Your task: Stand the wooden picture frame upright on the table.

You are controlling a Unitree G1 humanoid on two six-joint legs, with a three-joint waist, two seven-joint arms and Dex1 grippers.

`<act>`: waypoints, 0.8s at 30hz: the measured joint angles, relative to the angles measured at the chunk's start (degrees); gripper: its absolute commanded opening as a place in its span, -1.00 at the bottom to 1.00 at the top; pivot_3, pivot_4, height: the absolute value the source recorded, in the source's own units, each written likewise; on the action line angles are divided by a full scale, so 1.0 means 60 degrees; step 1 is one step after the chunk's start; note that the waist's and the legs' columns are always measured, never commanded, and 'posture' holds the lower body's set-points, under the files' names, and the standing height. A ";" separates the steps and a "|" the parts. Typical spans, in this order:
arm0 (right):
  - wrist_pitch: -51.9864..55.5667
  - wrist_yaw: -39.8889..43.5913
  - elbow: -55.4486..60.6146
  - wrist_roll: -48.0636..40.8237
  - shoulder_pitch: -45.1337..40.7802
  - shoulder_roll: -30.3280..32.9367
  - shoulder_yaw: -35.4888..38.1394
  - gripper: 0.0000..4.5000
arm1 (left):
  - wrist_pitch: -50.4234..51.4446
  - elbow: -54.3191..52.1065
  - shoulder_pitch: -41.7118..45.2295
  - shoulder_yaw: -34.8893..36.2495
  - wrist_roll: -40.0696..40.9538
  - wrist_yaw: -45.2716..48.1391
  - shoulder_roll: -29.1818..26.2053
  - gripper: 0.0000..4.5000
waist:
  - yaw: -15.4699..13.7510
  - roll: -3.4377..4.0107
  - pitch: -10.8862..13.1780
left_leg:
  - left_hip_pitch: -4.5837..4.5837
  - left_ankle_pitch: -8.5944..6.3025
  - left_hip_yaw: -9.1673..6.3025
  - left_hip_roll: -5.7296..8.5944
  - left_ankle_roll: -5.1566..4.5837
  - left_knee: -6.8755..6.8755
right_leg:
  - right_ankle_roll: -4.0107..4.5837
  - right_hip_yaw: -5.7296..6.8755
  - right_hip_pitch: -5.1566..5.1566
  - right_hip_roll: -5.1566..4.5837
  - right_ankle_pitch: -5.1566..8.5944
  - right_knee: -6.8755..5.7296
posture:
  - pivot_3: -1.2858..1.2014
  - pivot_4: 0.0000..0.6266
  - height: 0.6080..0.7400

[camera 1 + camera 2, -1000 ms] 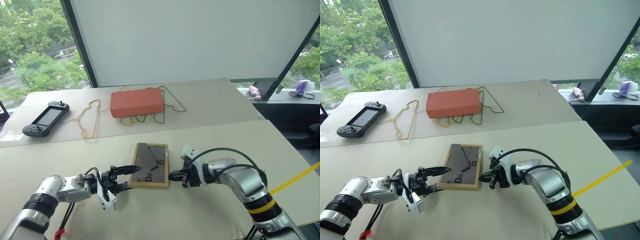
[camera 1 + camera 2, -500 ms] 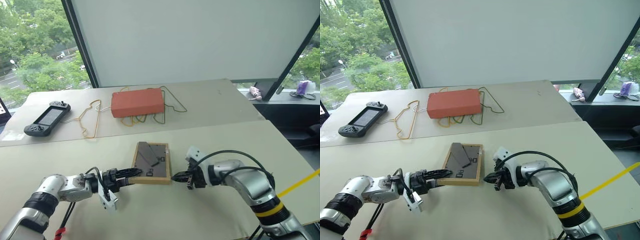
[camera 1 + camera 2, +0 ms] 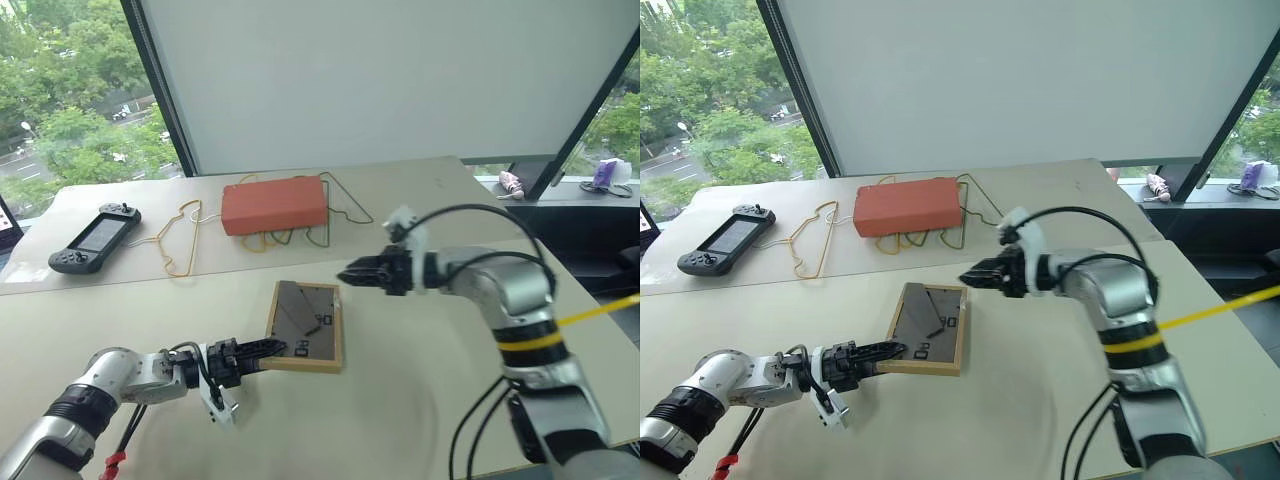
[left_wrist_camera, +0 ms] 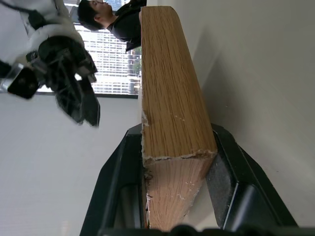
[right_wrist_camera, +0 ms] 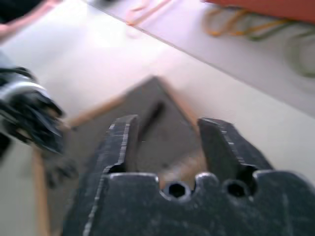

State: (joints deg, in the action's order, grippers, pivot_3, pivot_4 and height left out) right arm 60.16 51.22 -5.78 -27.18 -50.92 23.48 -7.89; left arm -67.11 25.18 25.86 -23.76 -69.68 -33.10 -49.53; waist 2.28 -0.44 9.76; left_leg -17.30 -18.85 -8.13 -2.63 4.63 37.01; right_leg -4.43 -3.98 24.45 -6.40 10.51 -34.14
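Orange-red box (image 3: pixel 275 204) on wire hangers (image 3: pixel 181 236), game controller (image 3: pixel 93 237) nearby

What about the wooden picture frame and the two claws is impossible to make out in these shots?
- Wooden picture frame: its front lies face down on the table in the head views, so any picture is hidden.
- Markings on its dark back: too small to read.
- Left claw: in the left wrist view the clamped frame edge hides the rest of the frame.
- Right claw: the right wrist view is motion-blurred, smearing the frame below.

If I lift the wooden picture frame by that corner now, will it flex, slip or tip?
The wooden picture frame looks rigid, so flexing seems unlikely. The left gripper clamps only one chipped corner, so it may pivot. Its thin edge suggests easy tipping once upright, unless the stand is out.
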 measured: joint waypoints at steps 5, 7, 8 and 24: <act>-0.0024 0.0450 -0.1923 0.0157 -0.0640 -0.0635 -0.0600 1.00 | 0.0159 -0.0123 0.0018 -0.0109 0.0002 -0.0031 -0.0022 -0.48 | -0.0021 0.0003 0.0001 | -0.0009 0.0000 0.0000 0.0010 -0.0001 -0.0002 | -0.0005 0.0000 0.0000 -0.0009 -0.0002 0.0013 | 0.03 -0.52 1.00; -0.0154 0.0741 -0.2812 0.0284 -0.0836 -0.0821 -0.0834 1.00 | 0.0198 -0.0140 0.0022 -0.0142 0.0002 -0.0030 -0.0056 -0.48 | -0.0001 0.0007 0.0003 | -0.0006 -0.0002 0.0000 0.0009 -0.0004 -0.0004 | -0.0005 0.0000 0.0002 -0.0008 -0.0002 0.0009 | 0.03 -0.52 1.00; -0.0353 0.0986 -0.3267 0.0386 -0.0889 -0.0913 -0.0923 1.00 | 0.0210 -0.0170 0.0023 -0.0170 0.0001 -0.0005 -0.0080 -0.48 | 0.0001 0.0008 0.0004 | -0.0006 -0.0002 0.0000 0.0009 -0.0005 -0.0004 | -0.0005 0.0000 0.0002 -0.0008 -0.0002 0.0008 | 0.03 -0.52 1.00; 0.0981 0.1948 -0.2058 -0.0585 -0.0822 -0.1584 -0.0646 1.00 | 0.0395 -0.0376 -0.0002 -0.0238 0.0232 0.0055 -0.0136 -0.48 | 0.0030 0.0038 -0.0001 | -0.0026 0.0000 -0.0007 0.0010 0.0000 -0.0001 | -0.0009 0.0001 0.0016 -0.0009 -0.0004 0.0004 | 0.03 -0.52 1.00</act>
State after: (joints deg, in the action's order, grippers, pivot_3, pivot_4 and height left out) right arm 66.05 62.91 -18.13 -30.69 -55.86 13.97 -11.77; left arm -64.74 22.93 25.85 -25.19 -68.28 -32.77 -50.34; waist 2.46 -0.21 9.76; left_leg -17.46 -18.85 -8.16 -2.57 4.64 37.00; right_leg -4.49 -3.97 24.54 -6.45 10.49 -34.12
